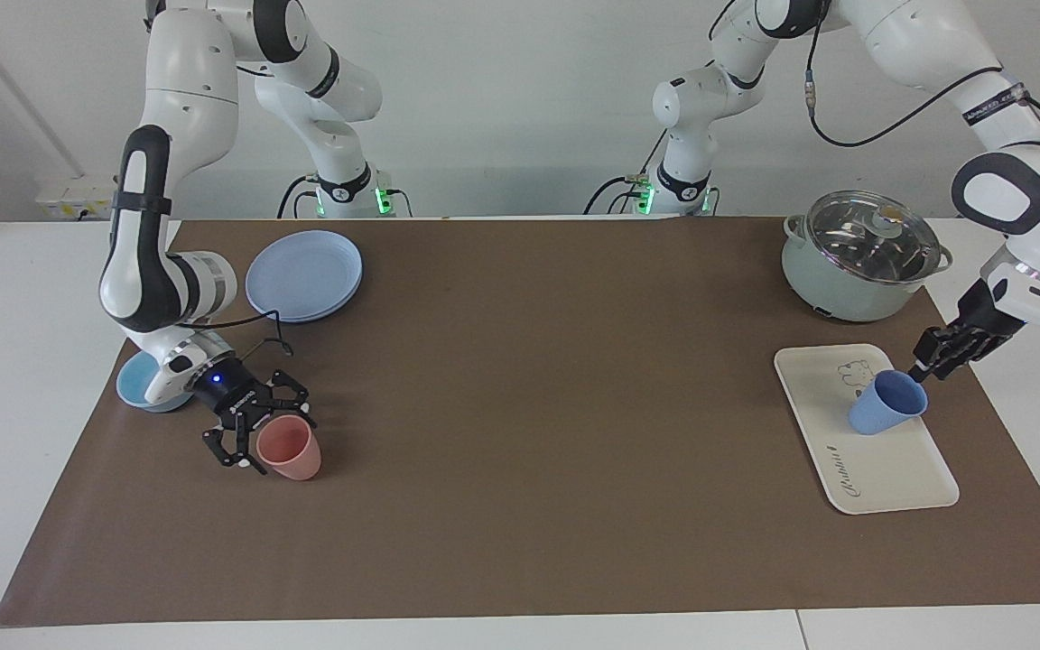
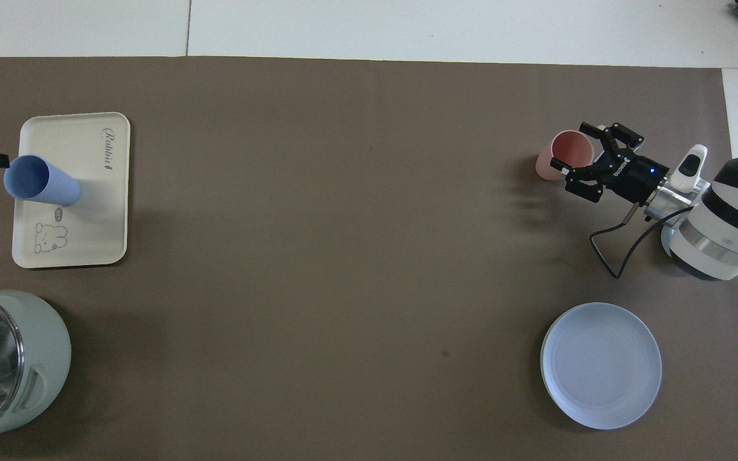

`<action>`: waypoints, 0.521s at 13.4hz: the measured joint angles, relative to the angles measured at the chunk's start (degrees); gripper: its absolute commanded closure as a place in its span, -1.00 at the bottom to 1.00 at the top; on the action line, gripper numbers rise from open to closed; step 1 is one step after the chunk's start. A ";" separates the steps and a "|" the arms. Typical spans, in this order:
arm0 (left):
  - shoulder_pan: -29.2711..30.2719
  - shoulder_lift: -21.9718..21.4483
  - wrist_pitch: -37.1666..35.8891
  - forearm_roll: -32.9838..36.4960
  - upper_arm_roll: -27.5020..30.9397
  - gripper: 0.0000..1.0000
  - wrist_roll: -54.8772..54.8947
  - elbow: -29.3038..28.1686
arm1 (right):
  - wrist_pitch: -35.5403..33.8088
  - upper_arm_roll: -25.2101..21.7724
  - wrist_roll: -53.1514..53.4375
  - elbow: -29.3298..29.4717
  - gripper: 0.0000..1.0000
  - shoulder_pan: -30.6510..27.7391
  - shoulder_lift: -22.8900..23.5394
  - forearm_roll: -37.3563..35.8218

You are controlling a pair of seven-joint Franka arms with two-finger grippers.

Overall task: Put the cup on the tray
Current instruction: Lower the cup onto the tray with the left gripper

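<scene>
Periwinkle-blue cup (image 1: 886, 403) stands upright on the cream rabbit tray (image 1: 890, 478), toward the left arm's end of the table. The left gripper (image 1: 919, 368) hovers just beside the cup's rim, its fingers apparently clear of it and partly open. A clean finish likely means lifting straight away without brushing the rim. The right gripper (image 1: 258, 433) is spread around a salmon-pink cup (image 1: 290, 449) standing on the brown mat (image 1: 520, 433).

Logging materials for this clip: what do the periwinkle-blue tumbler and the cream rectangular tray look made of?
Periwinkle-blue tumbler: probably matte plastic; flat even colour, no glare, faint ribbing seen from overhead.
Cream rectangular tray: likely plastic or melamine; smooth, dull surface, rounded corners, printed drawing and lettering.
</scene>
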 measured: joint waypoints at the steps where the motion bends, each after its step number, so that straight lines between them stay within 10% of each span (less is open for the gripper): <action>1: -0.61 0.09 -3.91 0.41 -0.13 0.02 -1.32 2.20 | 0.00 0.01 2.02 -0.06 -1.00 0.02 -1.44 0.00; 7: -11.47 0.11 -21.33 10.87 -0.37 0.02 -8.11 13.35 | 0.14 -0.13 30.59 -0.27 -1.00 -0.14 -12.95 -15.59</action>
